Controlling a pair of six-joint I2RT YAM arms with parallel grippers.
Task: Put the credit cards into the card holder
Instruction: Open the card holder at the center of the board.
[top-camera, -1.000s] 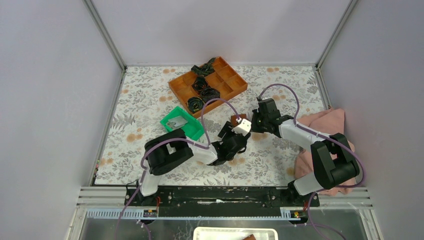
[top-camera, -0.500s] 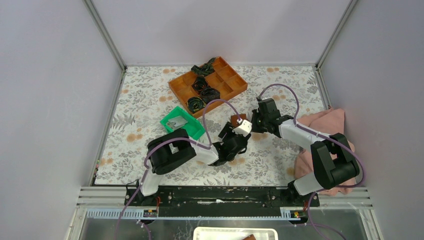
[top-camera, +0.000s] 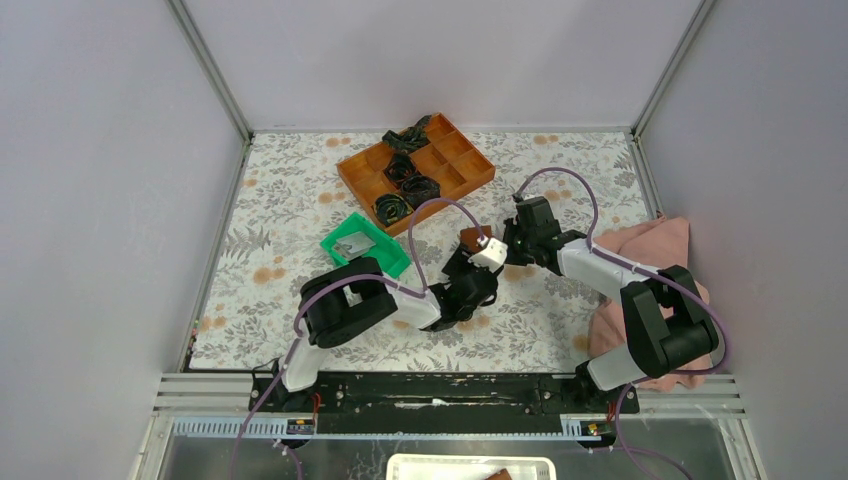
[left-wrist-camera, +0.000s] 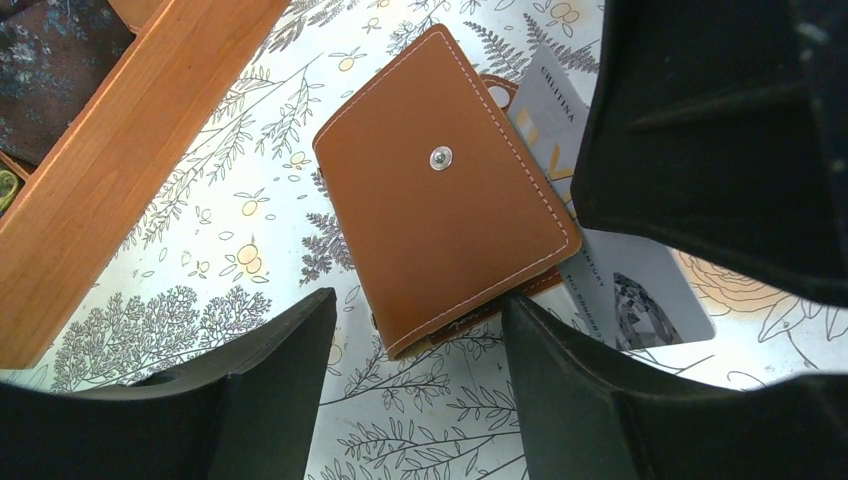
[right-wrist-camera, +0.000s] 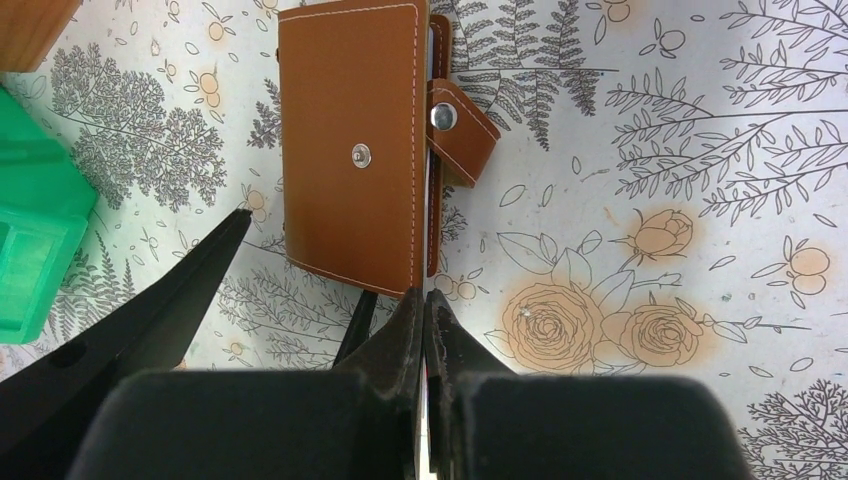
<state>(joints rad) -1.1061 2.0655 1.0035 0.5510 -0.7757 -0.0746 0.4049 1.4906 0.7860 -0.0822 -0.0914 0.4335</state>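
The brown card holder (left-wrist-camera: 445, 190) lies on the floral table with its cover down and its snap tab (right-wrist-camera: 462, 130) undone; it also shows in the top view (top-camera: 472, 238). A grey credit card (left-wrist-camera: 640, 295) sticks out from under its cover. My right gripper (right-wrist-camera: 425, 295) is shut, with the card's thin edge running between its fingers at the holder's near edge. My left gripper (left-wrist-camera: 420, 330) is open and straddles the holder's near corner, its right finger (left-wrist-camera: 560, 380) touching the edge. Another grey card (top-camera: 352, 243) lies in the green tray.
The green tray (top-camera: 362, 245) stands just left of the grippers. The orange compartment tray (top-camera: 415, 165) with black coiled items is behind, and its wooden wall (left-wrist-camera: 130, 140) lies close to the holder. A pink cloth (top-camera: 650, 260) lies at the right edge.
My left arm has edged a little to the right, closer to the holder. The right arm and the holder have barely moved.
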